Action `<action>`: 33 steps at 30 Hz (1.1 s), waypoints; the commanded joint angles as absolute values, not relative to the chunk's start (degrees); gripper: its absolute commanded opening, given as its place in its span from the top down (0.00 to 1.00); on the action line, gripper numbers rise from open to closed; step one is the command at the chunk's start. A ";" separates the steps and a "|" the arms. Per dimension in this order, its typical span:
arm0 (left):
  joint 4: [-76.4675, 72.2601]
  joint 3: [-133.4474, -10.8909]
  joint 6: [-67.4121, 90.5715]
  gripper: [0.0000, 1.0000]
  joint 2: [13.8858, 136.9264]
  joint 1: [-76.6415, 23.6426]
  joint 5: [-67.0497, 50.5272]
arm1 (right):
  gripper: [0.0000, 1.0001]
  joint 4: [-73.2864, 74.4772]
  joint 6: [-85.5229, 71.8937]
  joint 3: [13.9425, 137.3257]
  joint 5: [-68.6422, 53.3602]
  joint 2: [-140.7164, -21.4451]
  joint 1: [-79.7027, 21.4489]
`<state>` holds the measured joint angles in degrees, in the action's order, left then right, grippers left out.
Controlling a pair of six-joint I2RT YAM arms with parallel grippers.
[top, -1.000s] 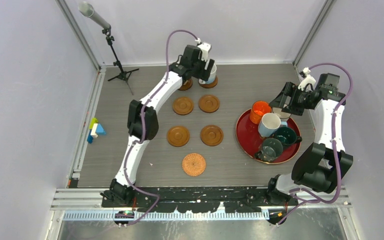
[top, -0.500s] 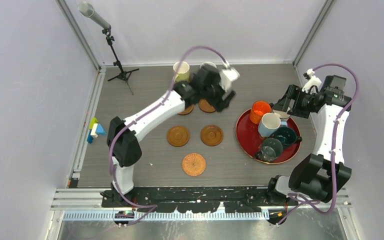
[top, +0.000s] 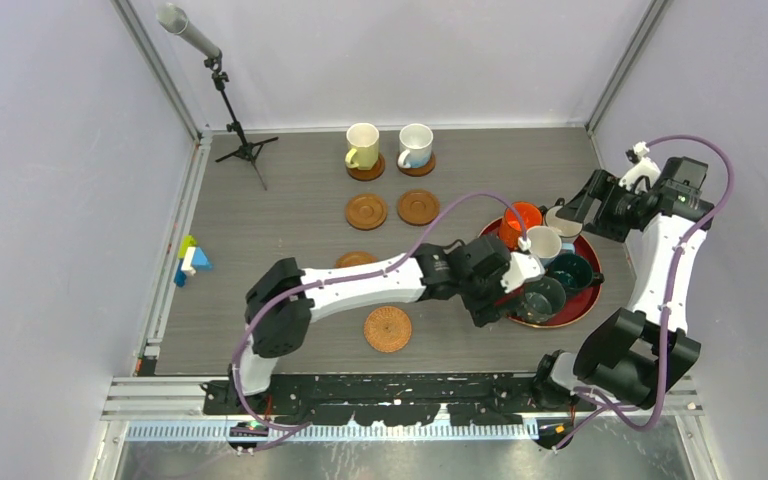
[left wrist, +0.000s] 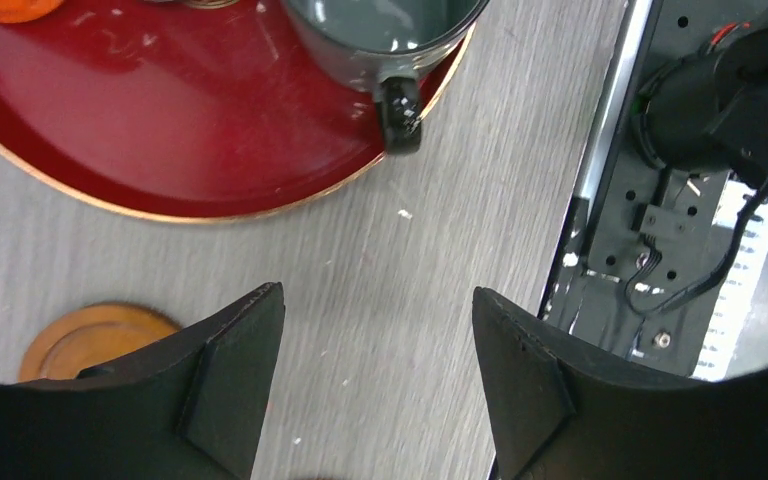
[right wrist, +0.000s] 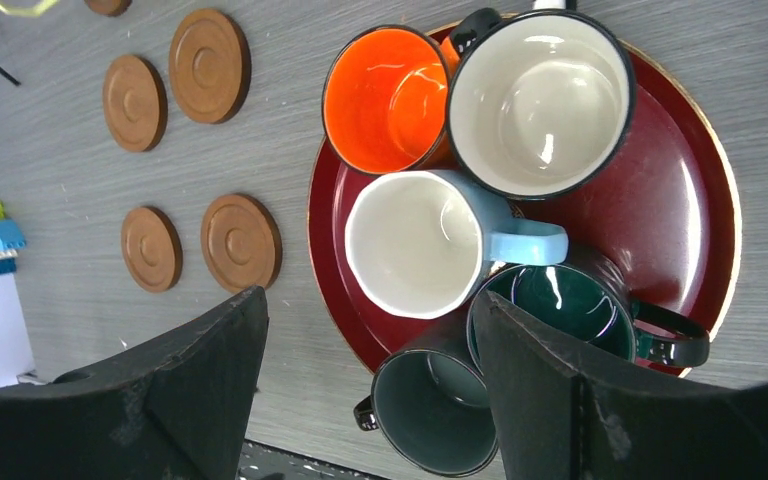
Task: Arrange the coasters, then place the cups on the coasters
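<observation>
1. Left pincer: gaping partway, gripping nothing, hovering over the bench just beside the tray.
2. Right pincer: spreading wide, empty, hanging above the tray.
3. Yellow cup, white cup: each sitting on a wood coaster, far side.
4. Orange cup, cream cup, blue-white cup, green cup, grey cup: crowding the tray.
5. Four bare coasters: lying mid-bench.
6. Woven coaster: lying nearest the arms' bases.

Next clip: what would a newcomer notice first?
A red tray at the right is crammed with five mugs. The left arm stretches across, its open gripper by the tray's near rim. A yellow mug and a white mug stand on the far coasters.
</observation>
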<state>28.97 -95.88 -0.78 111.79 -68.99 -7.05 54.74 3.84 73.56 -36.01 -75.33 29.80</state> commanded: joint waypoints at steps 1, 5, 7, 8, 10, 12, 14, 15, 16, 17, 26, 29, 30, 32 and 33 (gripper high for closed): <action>23.10 -99.52 4.10 0.30 116.71 -71.10 -4.36 | 0.20 51.86 1.28 73.35 -38.24 -73.41 32.29; 22.99 -103.56 5.25 0.32 121.36 -72.28 -3.82 | 0.20 51.86 1.23 73.37 -39.41 -73.80 33.60; 23.27 -105.68 5.76 0.34 123.63 -72.68 -3.35 | 0.20 51.88 1.32 73.30 -39.69 -73.91 33.78; 23.36 -106.66 6.09 0.35 124.81 -72.75 -3.35 | 0.20 51.90 1.33 73.22 -39.79 -73.97 33.87; 24.50 -109.37 6.72 0.39 127.12 -72.77 -3.13 | 0.20 51.82 1.33 73.07 -40.02 -74.00 33.97; 25.95 -112.22 6.79 0.45 129.56 -72.77 -2.30 | 0.20 51.77 1.37 72.90 -40.04 -74.00 34.07; 26.73 -114.42 6.37 0.50 131.34 -72.84 -1.59 | 0.20 51.79 1.47 72.79 -40.16 -73.93 34.17; 26.83 -115.45 6.26 0.52 131.88 -72.78 -1.30 | 0.20 51.78 1.49 72.68 -40.20 -73.84 34.17; 26.82 -115.76 6.03 0.54 132.34 -72.77 -1.05 | 0.20 51.74 1.54 72.64 -40.24 -73.76 34.18; 26.97 -116.27 5.80 0.56 132.62 -72.77 -0.71 | 0.20 51.70 1.58 72.58 -40.33 -73.74 34.23; 29.74 -117.51 4.28 0.93 131.84 -72.13 0.71 | 0.20 51.73 1.61 72.71 -40.66 -73.87 34.37; 29.34 -115.25 4.62 1.00 128.66 -71.41 0.33 | 0.20 51.73 1.58 72.76 -40.88 -73.92 34.37; 28.88 -114.19 4.77 1.00 127.12 -71.09 0.23 | 0.20 51.71 1.66 72.68 -41.00 -73.97 34.37; 27.88 -112.07 5.00 1.00 123.83 -70.22 -2.02 | 0.20 51.70 1.75 72.55 -41.13 -74.00 34.37; 27.26 -110.81 4.96 1.00 121.88 -69.87 -2.34 | 0.20 51.73 1.83 72.48 -41.15 -73.96 34.37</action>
<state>28.64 -113.51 4.49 131.94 -71.96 -0.54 53.25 2.04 72.51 -39.75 -75.33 34.00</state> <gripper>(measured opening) 0.199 0.797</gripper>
